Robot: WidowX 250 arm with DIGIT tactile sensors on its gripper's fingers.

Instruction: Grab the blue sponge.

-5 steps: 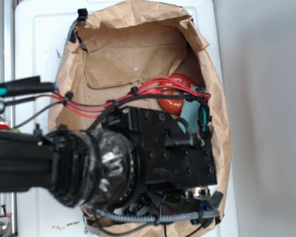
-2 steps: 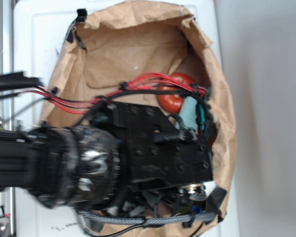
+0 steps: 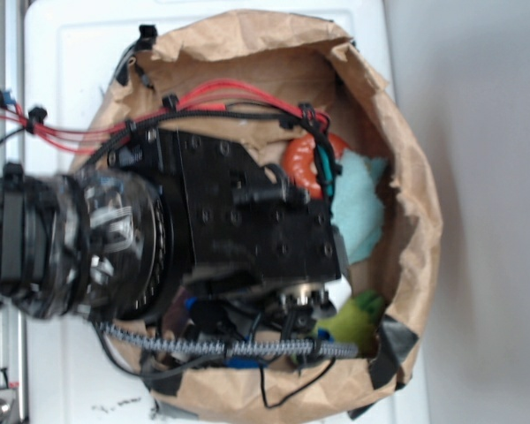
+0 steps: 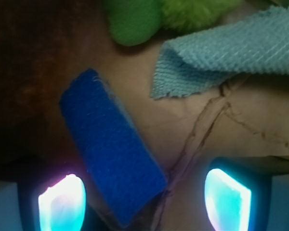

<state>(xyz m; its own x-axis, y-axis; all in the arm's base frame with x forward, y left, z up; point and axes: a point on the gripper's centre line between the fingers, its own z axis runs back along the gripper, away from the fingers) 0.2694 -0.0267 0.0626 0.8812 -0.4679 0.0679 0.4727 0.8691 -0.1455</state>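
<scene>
The arm is deep over the brown paper bag [image 3: 406, 177] now, its black body filling about a third of the exterior view and hiding much of what lies inside. From the wrist camera, the gripper [image 4: 144, 199] has its two glowing fingers spread well apart, nothing between them squeezed. The blue sponge [image 4: 111, 151] lies flat on the bag's crumpled paper floor, slanted, its lower end reaching down just beside the left-hand finger [image 4: 61, 202] in that view, with most of the block sitting in the gap between the two; I can't tell whether it touches. Up and to the right of it sits the pale teal cloth [image 4: 231, 53], apart from the sponge, and a fuzzy green toy [image 4: 154, 14] at the top edge. The orange ring [image 3: 302, 168] peeks out beside the arm.
</scene>
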